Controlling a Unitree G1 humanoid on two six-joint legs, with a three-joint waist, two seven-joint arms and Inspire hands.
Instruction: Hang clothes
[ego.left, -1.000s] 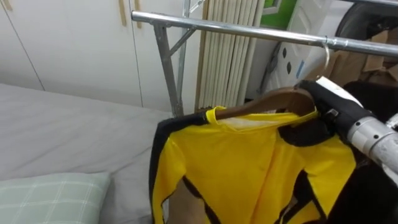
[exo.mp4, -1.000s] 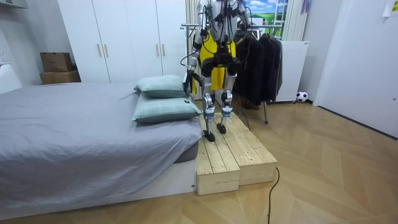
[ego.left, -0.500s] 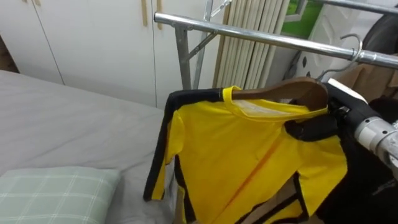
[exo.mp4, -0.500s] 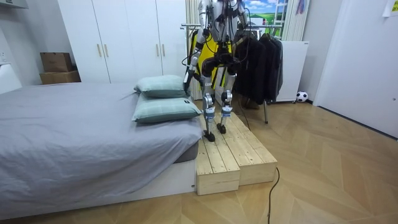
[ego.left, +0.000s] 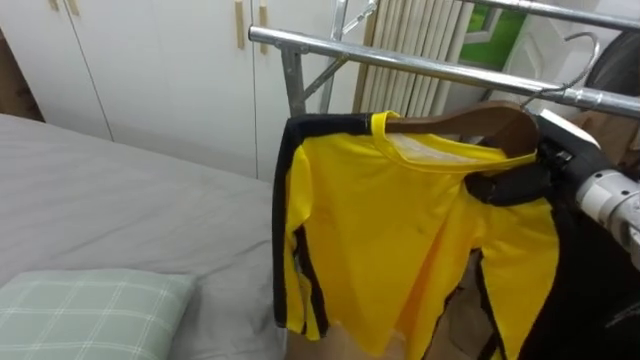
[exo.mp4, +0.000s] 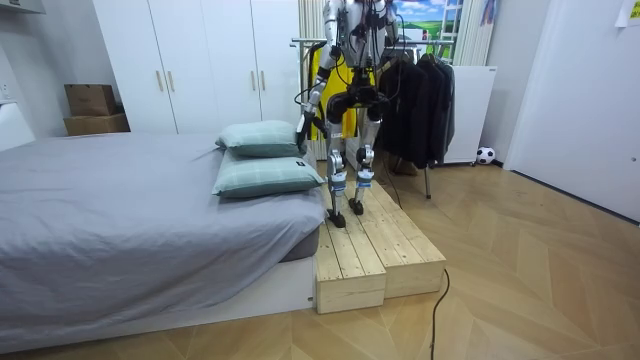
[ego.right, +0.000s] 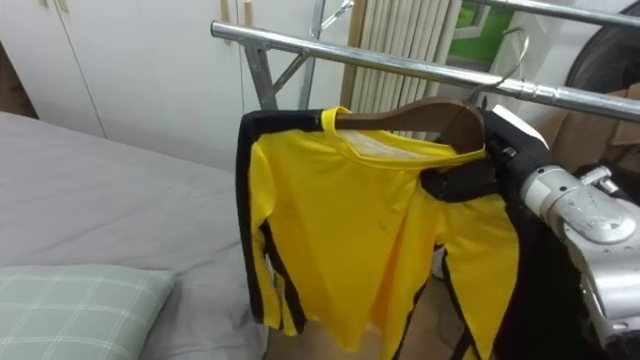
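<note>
At the far left lies one pale green checked pillow on the grey bed, its lower edge cut off; the room view shows two such pillows stacked. The robot stands on a low wooden platform beside the bed, and its left hand hangs by its side, too small to read. One silver metal clothes rail crosses the top. Just below it is one yellow shirt with black trim, draped on one brown wooden hanger. Whether the hanger's wire hook sits over the rail is hard to make out. The right hand has its dark fingers curled tight round the hanger's right shoulder, shirt cloth included. Dark garments hang further right, their number unclear.
</note>
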